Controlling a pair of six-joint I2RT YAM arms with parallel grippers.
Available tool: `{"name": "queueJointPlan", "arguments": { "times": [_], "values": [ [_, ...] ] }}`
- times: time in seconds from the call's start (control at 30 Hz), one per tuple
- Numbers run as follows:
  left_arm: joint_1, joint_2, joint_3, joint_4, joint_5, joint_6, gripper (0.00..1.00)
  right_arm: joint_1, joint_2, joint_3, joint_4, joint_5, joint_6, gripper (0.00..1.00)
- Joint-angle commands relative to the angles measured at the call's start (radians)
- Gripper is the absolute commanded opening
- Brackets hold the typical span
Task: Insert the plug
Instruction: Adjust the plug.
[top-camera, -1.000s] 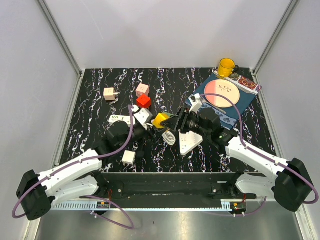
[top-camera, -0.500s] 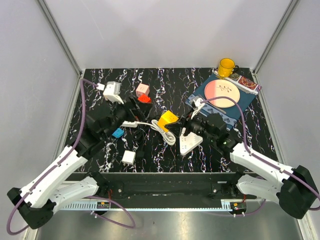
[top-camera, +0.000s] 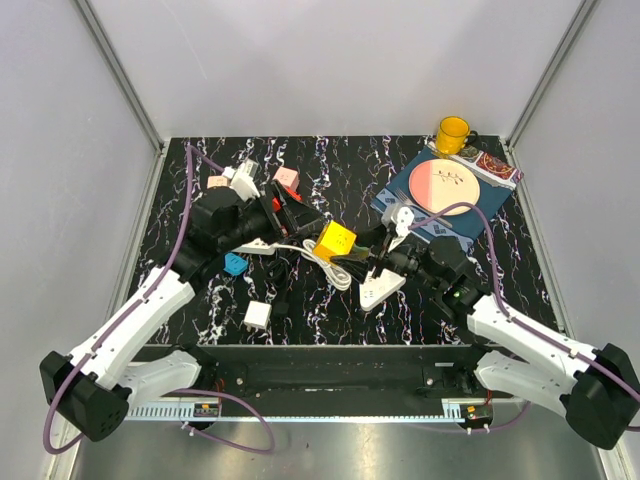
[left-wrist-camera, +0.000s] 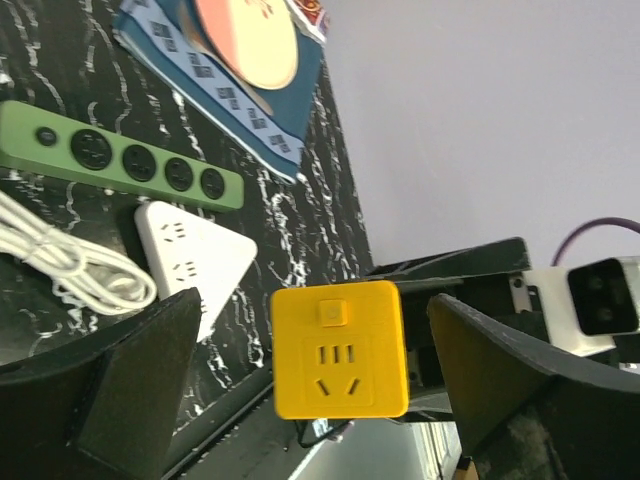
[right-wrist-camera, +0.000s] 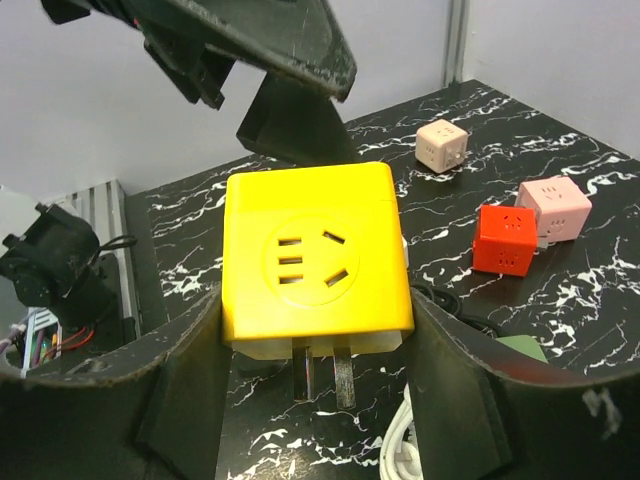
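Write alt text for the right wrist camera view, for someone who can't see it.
The right claw grips a yellow cube plug, prongs pointing down, above a black marbled table. A beige cube, a red cube and a pink cube sit behind it.

A yellow mug (top-camera: 452, 133) stands near the plate (top-camera: 440, 187) on a blue mat (top-camera: 492, 203).

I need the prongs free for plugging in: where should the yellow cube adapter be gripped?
Its two opposite flat side faces, coming in at a socket face. The yellow cube adapter carries its prongs underneath; the right end effector, gripping that way, leaves them clear.
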Motion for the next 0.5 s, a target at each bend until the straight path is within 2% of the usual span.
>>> {"name": "queueJointPlan", "arguments": {
  "times": [0.0, 0.47],
  "values": [
    [0.002, 0.002, 0.016, 0.105, 0.144, -0.077, 0.99, 0.014, 0.018, 0.044, 0.105, -0.059, -0.073, 0.07],
    [0.003, 0.027, 0.008, 0.085, 0.195, -0.091, 0.99, 0.014, 0.07, 0.13, 0.118, -0.09, -0.133, 0.07]
  ]
}}
